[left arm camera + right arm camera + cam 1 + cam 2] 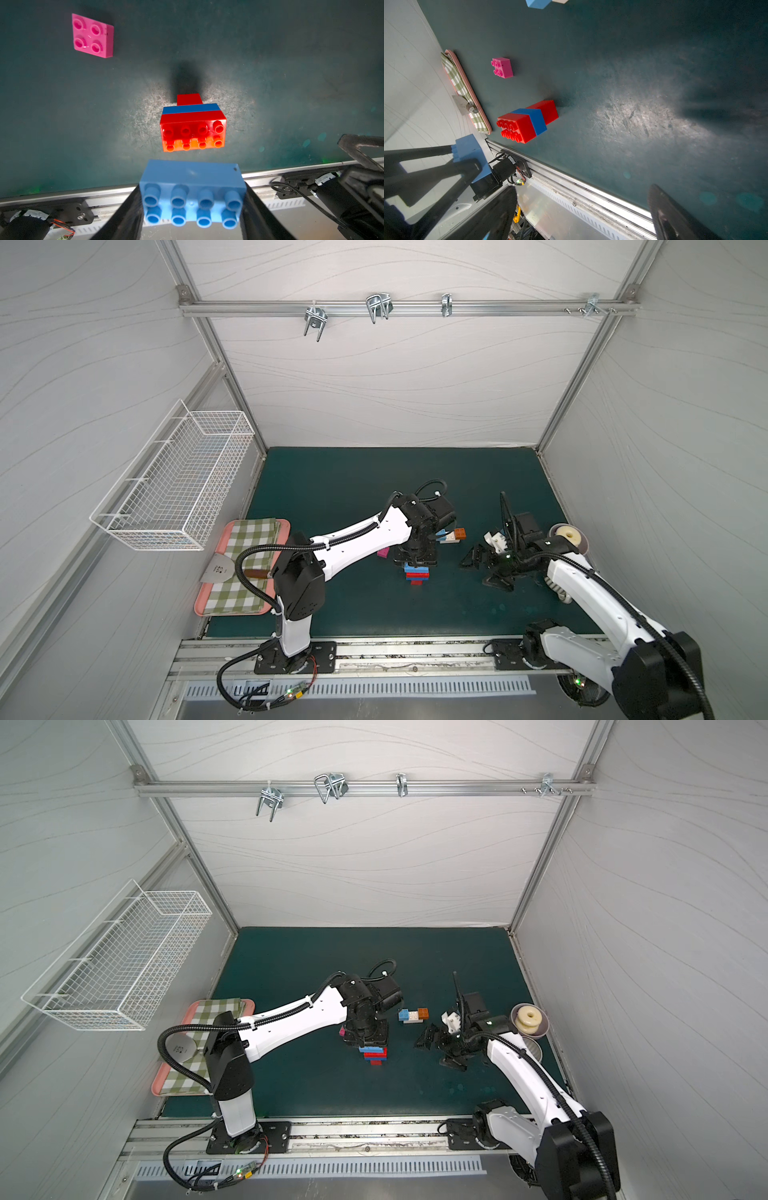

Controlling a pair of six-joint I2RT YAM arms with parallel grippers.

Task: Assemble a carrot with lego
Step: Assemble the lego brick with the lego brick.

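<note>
The left pincer (192,204) gripped a blue brick (192,178) close by the stack (192,124); the right pincer (485,570) gaped wide beside it.

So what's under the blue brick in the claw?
The red and blue stack, studs up, on the green mat, not touching. The blue brick's own underside is hidden.

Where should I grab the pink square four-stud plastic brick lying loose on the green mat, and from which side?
Pinch the pink square brick across two opposite flat side walls, coming straight down from above. It lies flat on the green mat, studs up, all four walls clear, so either pair works. The left arm hangs close over it, likely crowding the approach.
</note>
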